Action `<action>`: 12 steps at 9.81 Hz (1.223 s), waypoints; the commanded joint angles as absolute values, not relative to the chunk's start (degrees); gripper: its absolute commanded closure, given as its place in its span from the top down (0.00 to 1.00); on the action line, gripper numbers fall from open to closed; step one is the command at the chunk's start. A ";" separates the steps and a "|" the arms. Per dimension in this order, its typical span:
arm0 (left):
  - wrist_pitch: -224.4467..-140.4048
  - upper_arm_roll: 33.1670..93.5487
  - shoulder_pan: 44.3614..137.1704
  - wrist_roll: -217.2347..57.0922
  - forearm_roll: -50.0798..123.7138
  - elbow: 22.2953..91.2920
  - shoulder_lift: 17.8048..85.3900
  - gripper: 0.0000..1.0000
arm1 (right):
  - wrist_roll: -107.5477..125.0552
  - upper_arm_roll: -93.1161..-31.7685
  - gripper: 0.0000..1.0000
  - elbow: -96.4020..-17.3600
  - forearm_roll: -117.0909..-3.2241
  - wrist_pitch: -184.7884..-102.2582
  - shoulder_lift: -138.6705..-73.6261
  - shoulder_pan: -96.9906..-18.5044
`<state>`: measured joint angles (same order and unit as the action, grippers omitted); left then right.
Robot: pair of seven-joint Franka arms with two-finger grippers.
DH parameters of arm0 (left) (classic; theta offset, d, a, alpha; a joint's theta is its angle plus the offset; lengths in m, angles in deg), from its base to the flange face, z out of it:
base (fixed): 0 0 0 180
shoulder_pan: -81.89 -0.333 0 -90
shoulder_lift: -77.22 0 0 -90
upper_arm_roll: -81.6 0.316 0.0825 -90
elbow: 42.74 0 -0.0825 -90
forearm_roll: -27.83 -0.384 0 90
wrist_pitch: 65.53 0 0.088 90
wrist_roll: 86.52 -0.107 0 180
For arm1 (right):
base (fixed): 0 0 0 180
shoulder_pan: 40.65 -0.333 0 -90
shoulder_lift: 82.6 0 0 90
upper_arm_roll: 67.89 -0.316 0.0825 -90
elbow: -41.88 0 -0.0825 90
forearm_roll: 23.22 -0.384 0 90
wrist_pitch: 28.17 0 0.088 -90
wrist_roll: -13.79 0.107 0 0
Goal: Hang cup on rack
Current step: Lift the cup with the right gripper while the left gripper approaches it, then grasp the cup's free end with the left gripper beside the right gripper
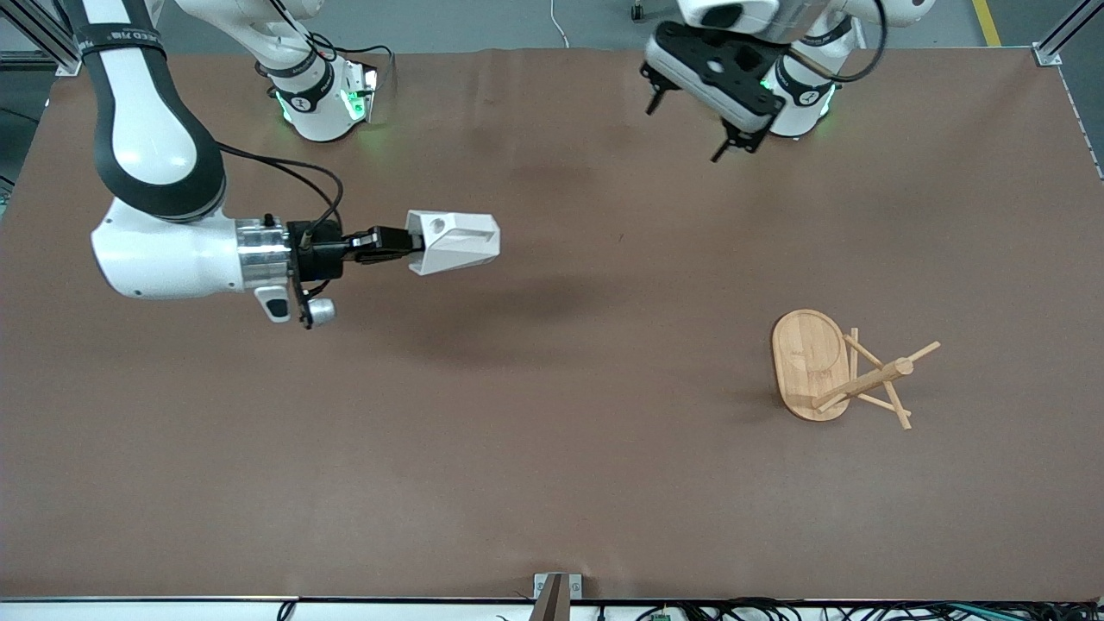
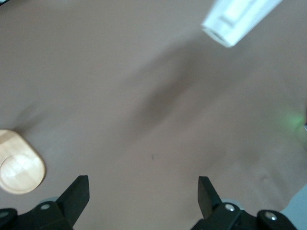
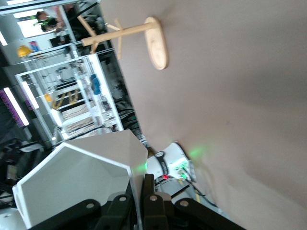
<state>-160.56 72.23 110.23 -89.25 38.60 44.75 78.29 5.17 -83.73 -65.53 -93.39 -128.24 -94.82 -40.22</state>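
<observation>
The white faceted cup (image 1: 457, 237) hangs on its side in the air over the table toward the right arm's end. My right gripper (image 1: 417, 247) is shut on its rim wall, with one finger inside and one outside. In the right wrist view the cup (image 3: 79, 179) fills the space beside the shut gripper (image 3: 140, 194). The bamboo rack (image 1: 832, 371) stands upright on its oval base toward the left arm's end, with bare pegs. It also shows as the rack (image 3: 125, 32) in the right wrist view. My left gripper (image 1: 694, 121) hangs open and empty in front of its base. In the left wrist view the gripper (image 2: 142, 191) has bare table between its fingers.
Brown cloth covers the table (image 1: 552, 448). The two arm bases (image 1: 323, 99) stand along its edge farthest from the front camera. The left wrist view catches the cup (image 2: 237, 19) and part of the rack's base (image 2: 19, 167). A metal bracket (image 1: 556, 591) sits at the nearest edge.
</observation>
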 commanded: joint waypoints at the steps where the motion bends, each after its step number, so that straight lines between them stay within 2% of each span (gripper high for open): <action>1: -164.20 68.08 110.02 -95.11 39.08 45.59 75.82 1.00 | -2.18 -84.06 0.00 -70.95 -103.69 -129.33 -93.76 -42.92; 4: -172.73 63.94 110.02 -108.81 38.99 45.50 72.22 1.00 | -5.55 -84.06 0.00 -74.31 -112.06 -129.50 -93.76 -45.82; 7: -173.54 63.23 110.97 -117.09 34.35 39.81 65.29 1.00 | -5.55 -84.06 0.00 -74.67 -112.08 -130.82 -93.67 -46.88; 12: -176.88 63.14 111.33 -119.66 34.15 39.70 61.76 1.00 | -5.46 -84.06 0.00 -74.67 -112.17 -131.17 -93.58 -47.24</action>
